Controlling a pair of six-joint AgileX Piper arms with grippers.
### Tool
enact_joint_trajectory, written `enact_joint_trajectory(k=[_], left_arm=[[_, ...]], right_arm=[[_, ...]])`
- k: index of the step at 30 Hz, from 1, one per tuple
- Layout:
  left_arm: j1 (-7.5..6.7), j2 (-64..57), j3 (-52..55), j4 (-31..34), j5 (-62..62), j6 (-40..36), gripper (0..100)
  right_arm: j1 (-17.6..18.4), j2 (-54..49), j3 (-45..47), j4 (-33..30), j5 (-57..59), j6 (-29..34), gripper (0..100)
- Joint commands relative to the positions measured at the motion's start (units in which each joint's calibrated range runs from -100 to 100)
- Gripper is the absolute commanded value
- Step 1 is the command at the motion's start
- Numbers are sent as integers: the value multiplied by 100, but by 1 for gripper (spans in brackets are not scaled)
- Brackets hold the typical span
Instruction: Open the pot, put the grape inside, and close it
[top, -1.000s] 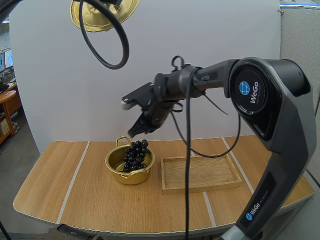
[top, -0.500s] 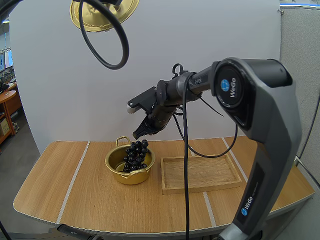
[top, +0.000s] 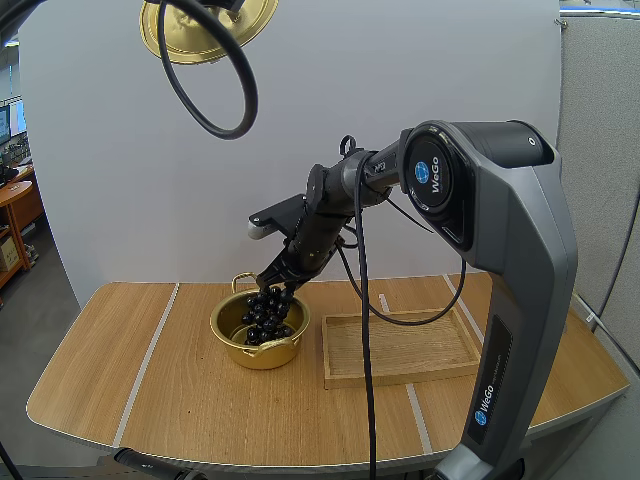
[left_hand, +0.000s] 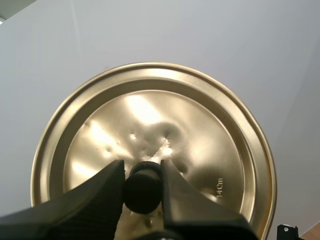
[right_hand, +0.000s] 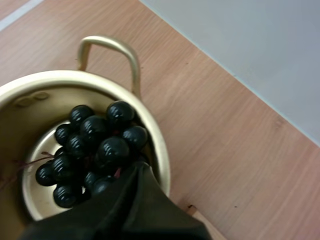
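The gold pot (top: 226, 331) stands open on the wooden table, with the bunch of dark grapes (top: 267, 314) inside and piled against its far-right rim. My right gripper (top: 279, 284) is down on top of the bunch, fingers together as one dark wedge. In the right wrist view the wedge tip (right_hand: 137, 168) touches the grapes (right_hand: 100, 141) just inside the pot rim (right_hand: 159, 145). High above the table's left, my left gripper (left_hand: 142, 170) is shut on the black knob (left_hand: 143, 192) of the gold lid (left_hand: 200, 130), and that lid (top: 200, 30) hangs tilted up there.
A shallow wooden tray (top: 400, 346) lies just right of the pot. The pot's far handle (right_hand: 107, 47) sticks out toward the white backdrop. Bare tabletop (top: 130, 370) spreads to the left and in front of the pot.
My right gripper has come down from above the pot onto the grapes, and the bunch sits slightly lower in the pot. The lid and left gripper have stayed put.
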Motion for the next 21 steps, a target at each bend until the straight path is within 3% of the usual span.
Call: enact_joint_trajectory(k=[1, 21], left_arm=[[-21, -2, -29, 79, -186, -24, 0], [-21, -2, -29, 79, -186, -24, 0]], right_arm=[[-5, -40, -42, 767, 642, -482, 0], [338, 263, -14, 874, 948, -511, 0]])
